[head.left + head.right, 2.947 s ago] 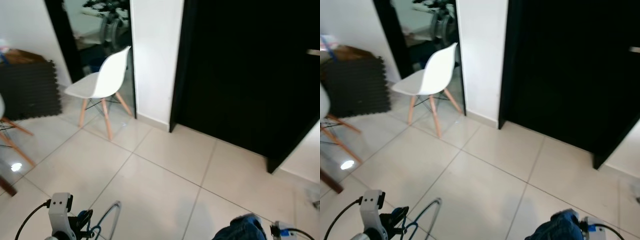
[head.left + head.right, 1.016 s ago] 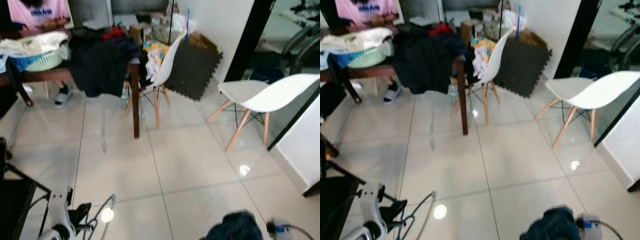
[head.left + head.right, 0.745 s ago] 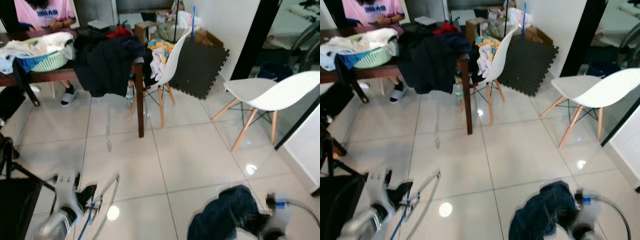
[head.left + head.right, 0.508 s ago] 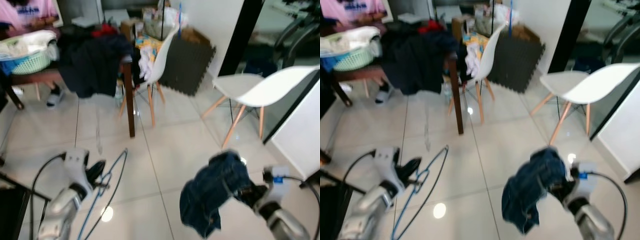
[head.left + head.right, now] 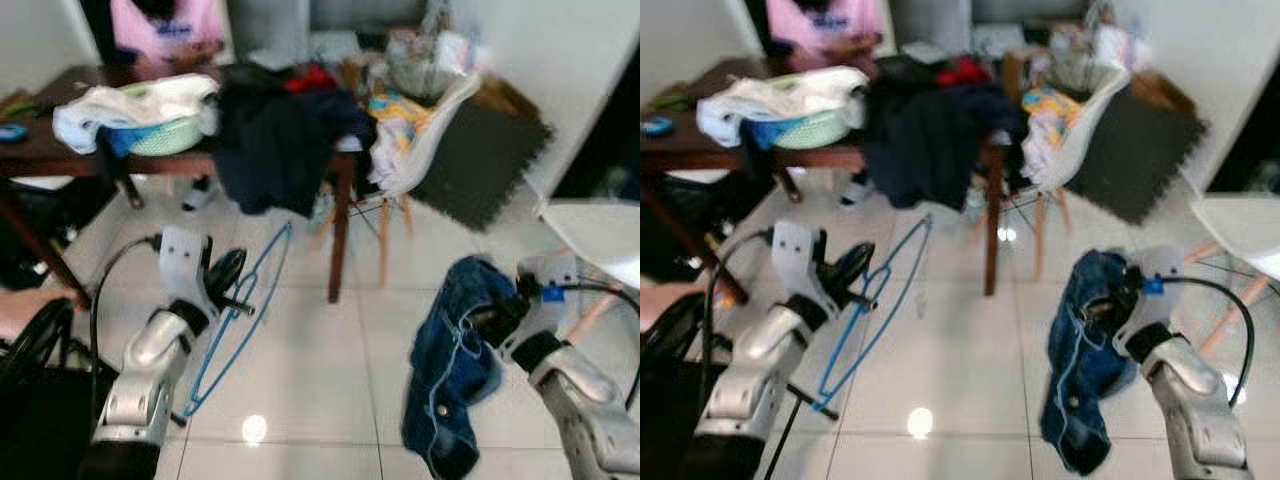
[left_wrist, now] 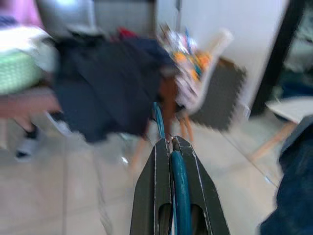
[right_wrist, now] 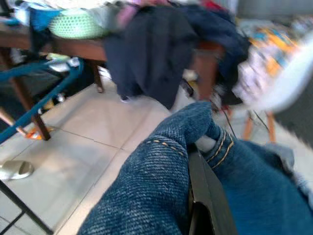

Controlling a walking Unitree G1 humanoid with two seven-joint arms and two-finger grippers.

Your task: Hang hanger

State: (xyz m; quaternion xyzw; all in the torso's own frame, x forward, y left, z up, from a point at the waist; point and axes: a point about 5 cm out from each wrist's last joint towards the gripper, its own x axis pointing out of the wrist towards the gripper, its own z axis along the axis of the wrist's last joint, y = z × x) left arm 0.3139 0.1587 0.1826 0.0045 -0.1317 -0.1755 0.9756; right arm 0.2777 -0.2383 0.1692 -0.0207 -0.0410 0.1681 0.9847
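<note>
one blue hanger (image 5: 240, 310) clenched in left gripper (image 5: 232, 283); one pair of jeans (image 5: 452, 360) clenched in right gripper (image 5: 497, 318); one green basket (image 5: 165, 135) holding white laundry.

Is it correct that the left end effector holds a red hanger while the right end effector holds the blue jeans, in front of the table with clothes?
Not quite: the hanger is blue, not red, as the left eye view shows. The rest stands: the left end effector is shut on it, the right end effector holds the blue jeans, and the table with clothes is ahead.
</note>
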